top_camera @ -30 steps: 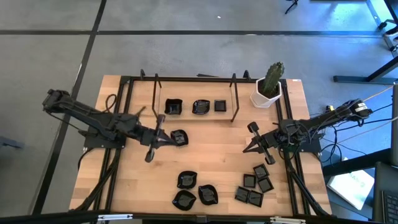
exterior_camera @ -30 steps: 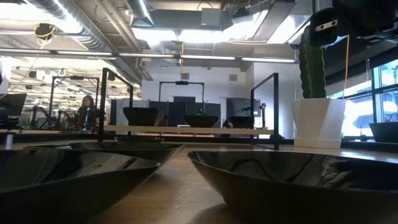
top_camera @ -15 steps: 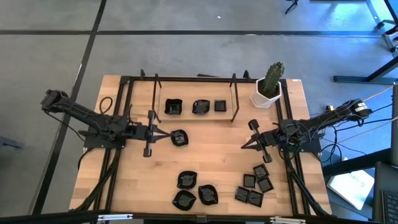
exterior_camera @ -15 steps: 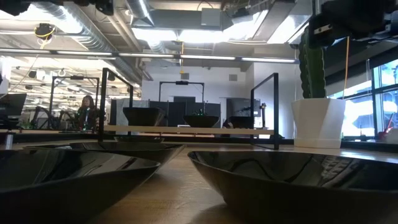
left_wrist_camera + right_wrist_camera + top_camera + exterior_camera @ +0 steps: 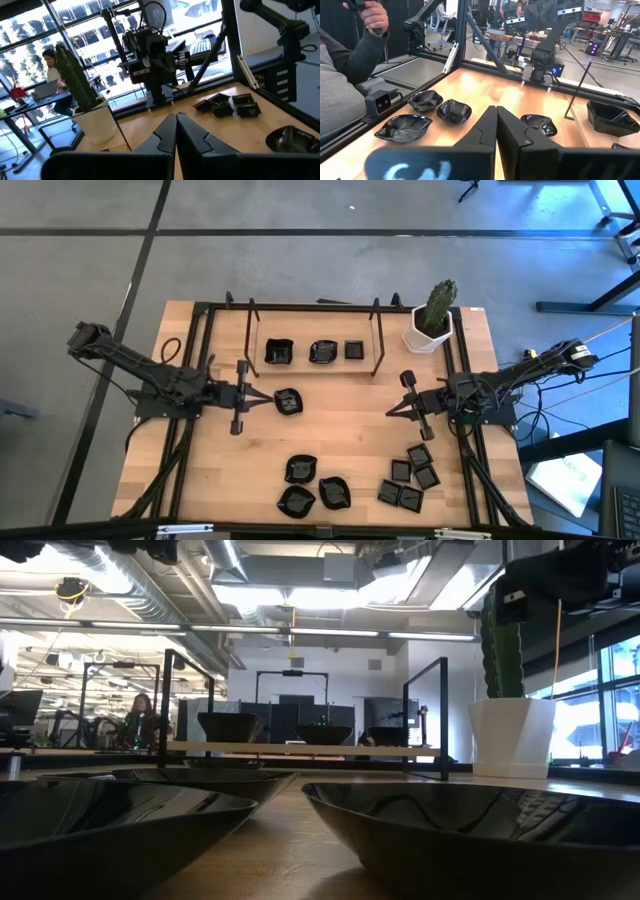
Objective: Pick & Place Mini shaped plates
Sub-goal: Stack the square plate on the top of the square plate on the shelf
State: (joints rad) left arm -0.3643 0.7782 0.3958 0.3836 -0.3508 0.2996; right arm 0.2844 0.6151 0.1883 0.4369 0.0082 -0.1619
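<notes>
Glossy black mini shaped plates lie in groups. Three rest on the rack shelf [image 5: 315, 352] at the far side. One wavy plate [image 5: 288, 401] lies alone on the wood at mid table. Three wavy ones [image 5: 312, 485] and several square ones [image 5: 410, 478] lie near the front edge. My left gripper [image 5: 268, 397] is shut and points level toward the table's right, its tips just short of the lone plate. My right gripper [image 5: 388, 413] is shut and points level toward the table's left, with nothing in it. The wrist views show both pairs of fingers [image 5: 176, 120] [image 5: 496, 114] closed together.
A white pot with a green cactus [image 5: 432, 322] stands at the far right corner. The black rack's uprights [image 5: 378, 340] flank the shelf. A person's hand and grey sleeve [image 5: 350, 45] show beyond the table's near edge. Bare wood [image 5: 340, 420] lies between the two grippers.
My left gripper has shifted a little near the lone wavy plate, toward the table's far side. It has also sunk a little and rolled until its crossbar lies square to the arm. The plate stays where it was.
</notes>
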